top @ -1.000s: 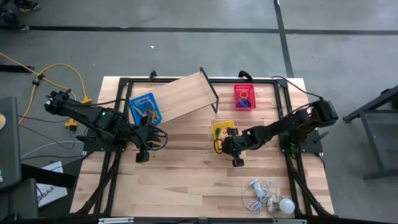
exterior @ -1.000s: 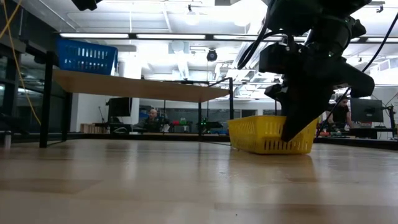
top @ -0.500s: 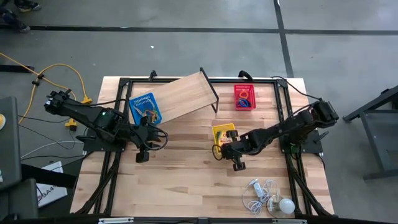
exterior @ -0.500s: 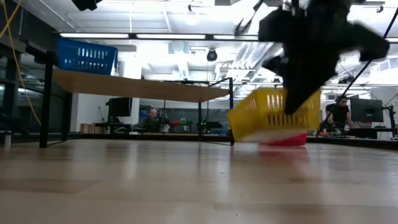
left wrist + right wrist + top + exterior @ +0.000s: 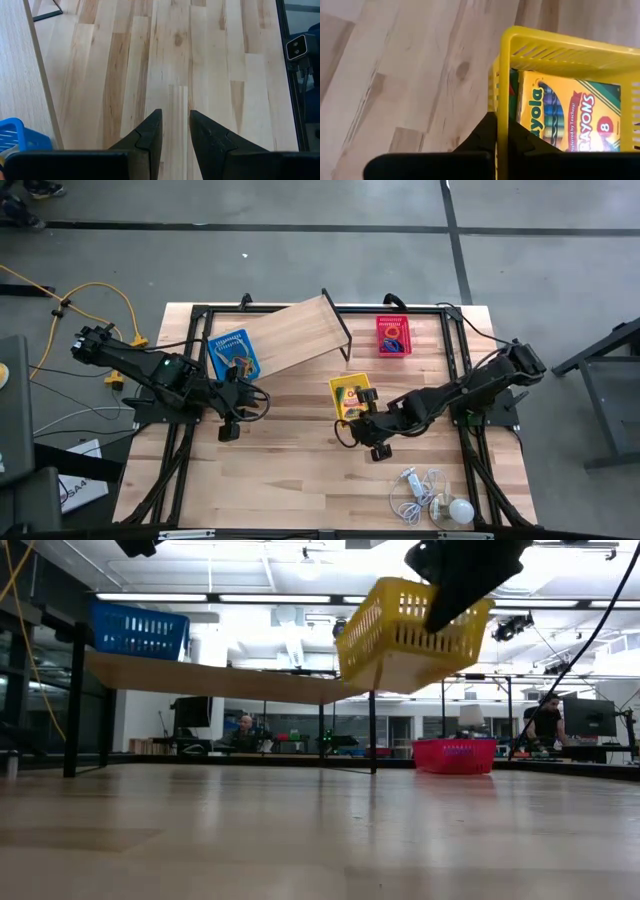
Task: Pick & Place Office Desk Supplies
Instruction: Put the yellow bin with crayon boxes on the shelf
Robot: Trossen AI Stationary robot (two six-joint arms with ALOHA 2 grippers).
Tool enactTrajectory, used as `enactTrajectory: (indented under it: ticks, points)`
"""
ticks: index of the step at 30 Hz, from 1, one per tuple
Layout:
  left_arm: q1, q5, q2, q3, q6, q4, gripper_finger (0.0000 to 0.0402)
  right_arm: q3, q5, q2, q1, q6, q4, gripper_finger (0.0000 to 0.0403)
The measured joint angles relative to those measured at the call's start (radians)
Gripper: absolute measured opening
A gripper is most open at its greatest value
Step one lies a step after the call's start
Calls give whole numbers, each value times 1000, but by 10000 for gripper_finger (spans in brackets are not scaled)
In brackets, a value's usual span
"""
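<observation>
Now the right gripper (image 5: 358,423) pinches the rim of the yellow basket (image 5: 349,396), holding it tilted in the air above the table (image 5: 300,470); a crayon box (image 5: 565,117) lies inside. Meanwhile the left gripper (image 5: 243,402), fingers slightly parted and empty, hovers beside the blue basket (image 5: 232,352).

A light wooden table (image 5: 300,460) of pale planks carries everything. A large wooden board (image 5: 295,333) on black legs stands tilted across its far side. The blue basket (image 5: 232,352) sits on that board, and the red basket (image 5: 393,335) rests on the planks. A white bulb with its cord (image 5: 432,498) lies near the front edge.
</observation>
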Motion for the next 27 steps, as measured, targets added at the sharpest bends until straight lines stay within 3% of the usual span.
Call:
enactTrajectory:
  ticks: [14, 27]
  points:
    - [0, 0, 0, 0, 0, 0, 94, 18, 10, 0, -22, -142, 55, 3]
    - [0, 0, 0, 0, 0, 0, 94, 225, -33, 43, -191, -284, -47, 3]
